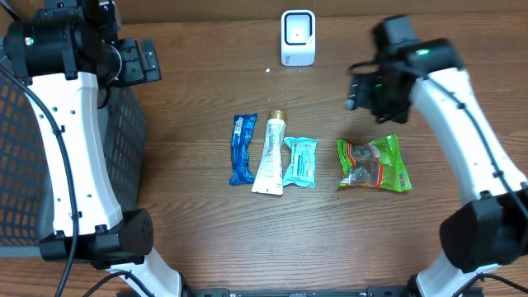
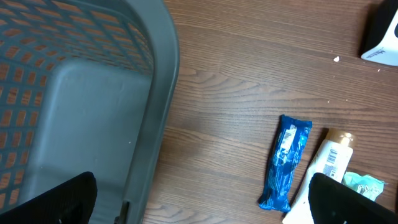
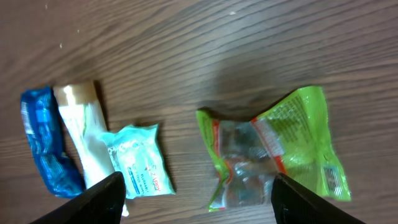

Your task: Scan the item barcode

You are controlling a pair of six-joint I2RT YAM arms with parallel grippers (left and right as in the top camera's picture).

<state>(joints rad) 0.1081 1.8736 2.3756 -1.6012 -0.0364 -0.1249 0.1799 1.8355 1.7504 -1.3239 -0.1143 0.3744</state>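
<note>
Four items lie in a row mid-table: a blue packet (image 1: 242,148), a white tube (image 1: 271,155), a teal wipes packet (image 1: 300,162) and a crumpled green snack bag (image 1: 373,164). The white barcode scanner (image 1: 298,37) stands at the far edge. My right gripper (image 1: 360,92) hovers above and just behind the green bag (image 3: 280,149). Its jaws (image 3: 196,208) are open and hold nothing. My left gripper (image 1: 142,62) hangs open and empty at the far left, over the basket's rim (image 2: 155,93). In its wrist view the blue packet (image 2: 286,162) and the tube (image 2: 329,158) lie to the right.
A grey mesh basket (image 1: 25,165) fills the table's left side. Bare wooden tabletop lies between the item row and the scanner, and in front of the items. The scanner's corner (image 2: 382,37) shows at the top right of the left wrist view.
</note>
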